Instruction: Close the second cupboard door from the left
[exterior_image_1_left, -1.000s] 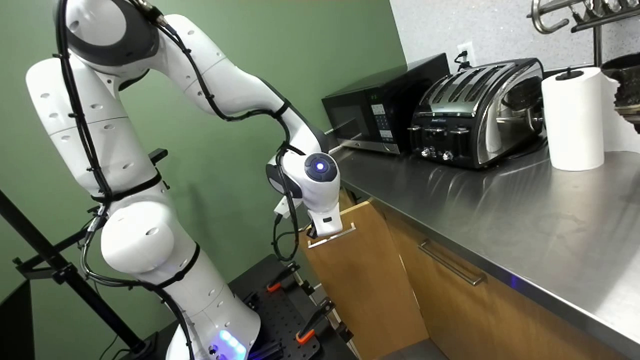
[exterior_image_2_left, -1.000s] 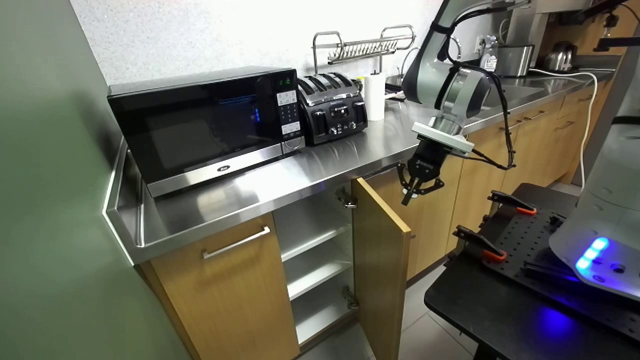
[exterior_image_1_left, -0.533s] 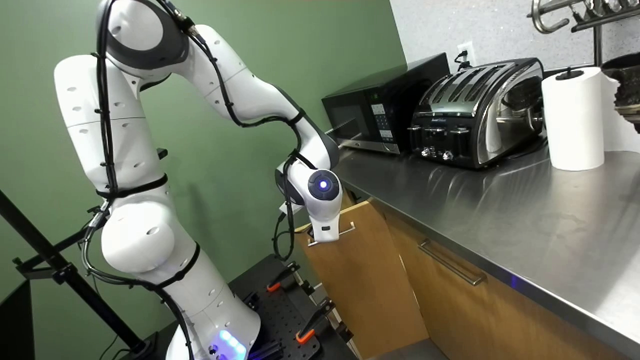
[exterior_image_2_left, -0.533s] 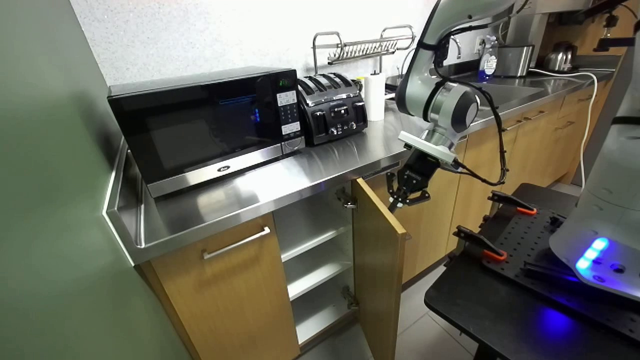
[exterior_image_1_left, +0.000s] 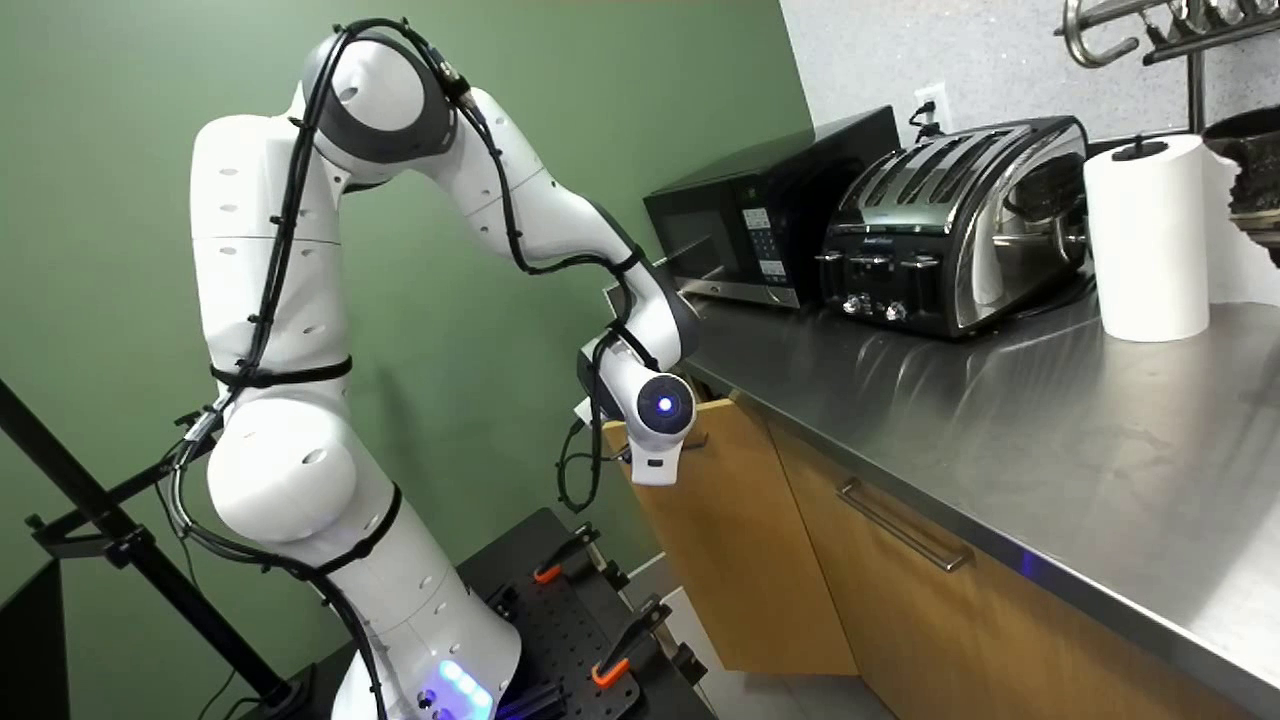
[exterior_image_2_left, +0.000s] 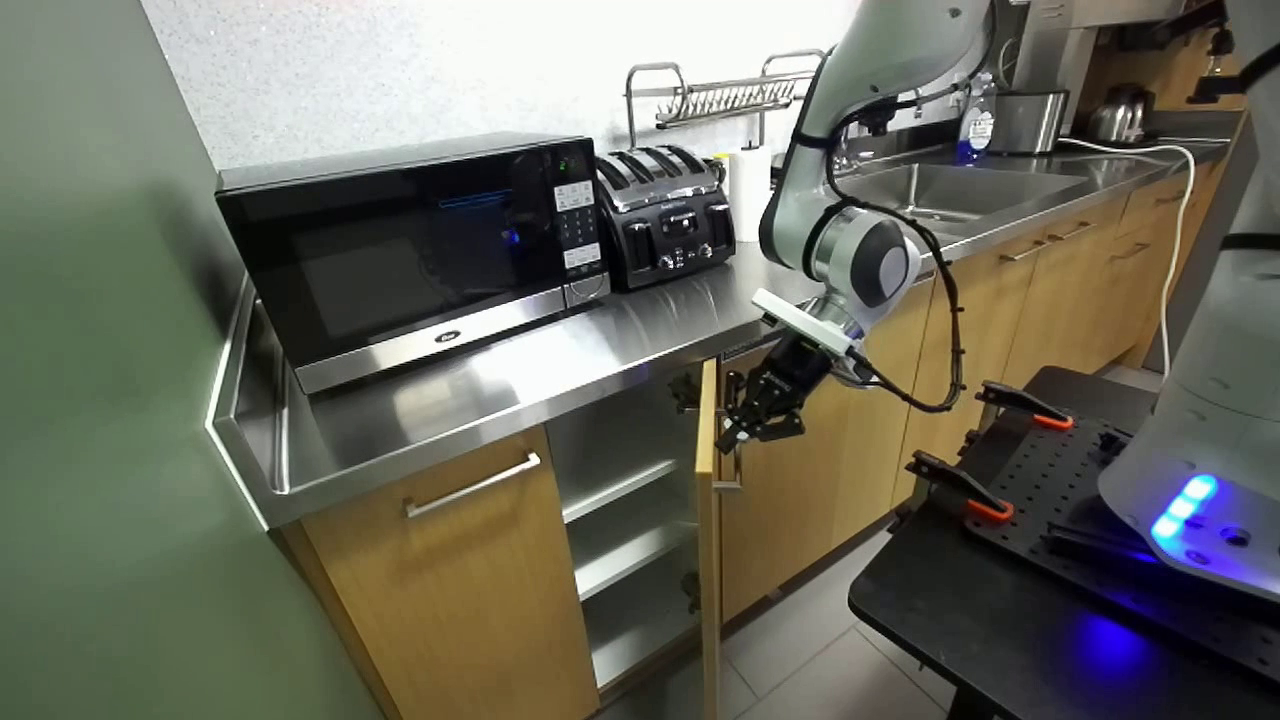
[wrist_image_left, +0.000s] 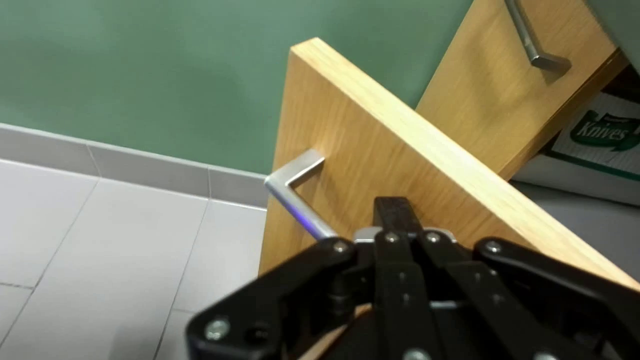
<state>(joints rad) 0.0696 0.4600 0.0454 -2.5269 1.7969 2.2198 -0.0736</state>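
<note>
The second cupboard door from the left (exterior_image_2_left: 708, 490) stands open, its light wood panel seen nearly edge-on in an exterior view. Its outer face (exterior_image_1_left: 750, 540) shows in an exterior view, and the wrist view shows its upper part (wrist_image_left: 345, 185) with the silver handle (wrist_image_left: 300, 207). My gripper (exterior_image_2_left: 728, 436) is at the outer face near the handle and top edge, fingers together with nothing between them. In the wrist view the fingertips (wrist_image_left: 397, 212) lie against or very close to the panel; exact contact cannot be told. My arm hides the fingers in an exterior view.
The leftmost door (exterior_image_2_left: 480, 580) is closed. White shelves (exterior_image_2_left: 630, 560) show inside the open cupboard. The steel counter (exterior_image_2_left: 520, 390) overhangs above, with a microwave (exterior_image_2_left: 420, 260) and toaster (exterior_image_2_left: 670, 220) on it. The robot's black table (exterior_image_2_left: 930, 600) stands to the right.
My gripper has moved left and down onto the outer face of the door. The door's free edge has swung left, toward the cupboard, by part of its arc.
</note>
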